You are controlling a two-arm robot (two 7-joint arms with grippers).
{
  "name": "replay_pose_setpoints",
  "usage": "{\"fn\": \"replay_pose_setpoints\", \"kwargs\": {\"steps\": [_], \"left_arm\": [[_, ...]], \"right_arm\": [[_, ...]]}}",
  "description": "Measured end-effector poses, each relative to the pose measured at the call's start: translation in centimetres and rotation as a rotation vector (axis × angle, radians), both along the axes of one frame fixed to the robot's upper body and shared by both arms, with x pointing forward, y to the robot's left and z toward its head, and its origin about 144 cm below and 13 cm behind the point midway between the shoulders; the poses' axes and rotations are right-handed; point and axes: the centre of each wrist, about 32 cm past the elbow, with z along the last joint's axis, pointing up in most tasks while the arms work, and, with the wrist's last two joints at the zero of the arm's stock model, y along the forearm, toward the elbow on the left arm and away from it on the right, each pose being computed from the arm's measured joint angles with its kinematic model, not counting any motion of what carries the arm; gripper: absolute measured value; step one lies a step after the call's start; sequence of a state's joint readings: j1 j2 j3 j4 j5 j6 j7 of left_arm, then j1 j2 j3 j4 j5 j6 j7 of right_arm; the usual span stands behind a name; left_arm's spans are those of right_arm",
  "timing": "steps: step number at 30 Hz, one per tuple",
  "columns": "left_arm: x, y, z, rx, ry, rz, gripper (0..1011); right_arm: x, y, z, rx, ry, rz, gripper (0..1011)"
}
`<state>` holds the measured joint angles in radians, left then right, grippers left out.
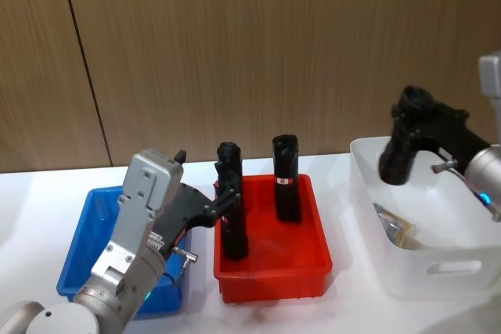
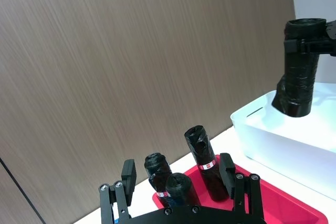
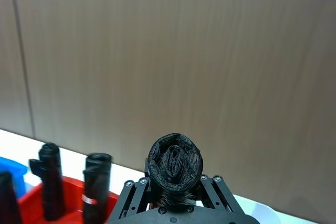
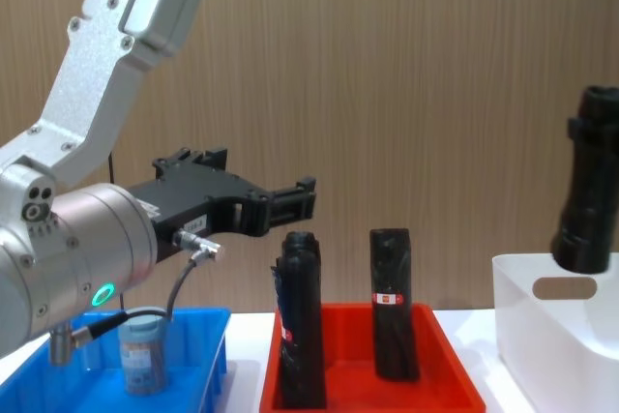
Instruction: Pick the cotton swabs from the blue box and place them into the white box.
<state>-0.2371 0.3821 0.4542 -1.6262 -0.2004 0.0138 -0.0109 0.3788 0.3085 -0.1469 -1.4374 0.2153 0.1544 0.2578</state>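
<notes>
Over the white box (image 1: 438, 271) our right gripper (image 1: 401, 146) clenches a black roll (image 1: 394, 163), not a swab jar. Our left gripper (image 4: 290, 202), fingers spread, hovers above the red tray (image 1: 270, 279); we should steer it to the cotton swab jar (image 4: 141, 357) in the blue box (image 1: 78, 232).

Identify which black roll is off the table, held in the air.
The black roll gripped by the right gripper above the white box; the others stand upright in the red tray.

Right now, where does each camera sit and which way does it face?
Head: high, looking down: blue box, red tray, white box, left end effector, right end effector.
Chest: low, facing across; left arm large.
Left wrist: behind open left end effector, facing red tray.
Right wrist: behind right end effector holding black roll, facing wall.
Shared: all see the red tray.
</notes>
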Motion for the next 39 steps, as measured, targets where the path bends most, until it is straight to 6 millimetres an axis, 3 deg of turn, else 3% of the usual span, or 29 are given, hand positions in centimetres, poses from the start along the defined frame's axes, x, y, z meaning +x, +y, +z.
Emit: {"fn": "replay_pose_setpoints", "kwargs": {"steps": [20, 39], "left_arm": [[0.0, 0.0, 0.0, 0.0, 0.0, 0.0, 1004], [0.0, 0.0, 0.0, 0.0, 0.0, 0.0, 1004]], "right_arm": [[1.8, -4.1, -3.0, -0.039, 0.115, -0.122, 368], [2.3, -4.9, -4.0, -0.03, 0.136, -0.141, 932]]}}
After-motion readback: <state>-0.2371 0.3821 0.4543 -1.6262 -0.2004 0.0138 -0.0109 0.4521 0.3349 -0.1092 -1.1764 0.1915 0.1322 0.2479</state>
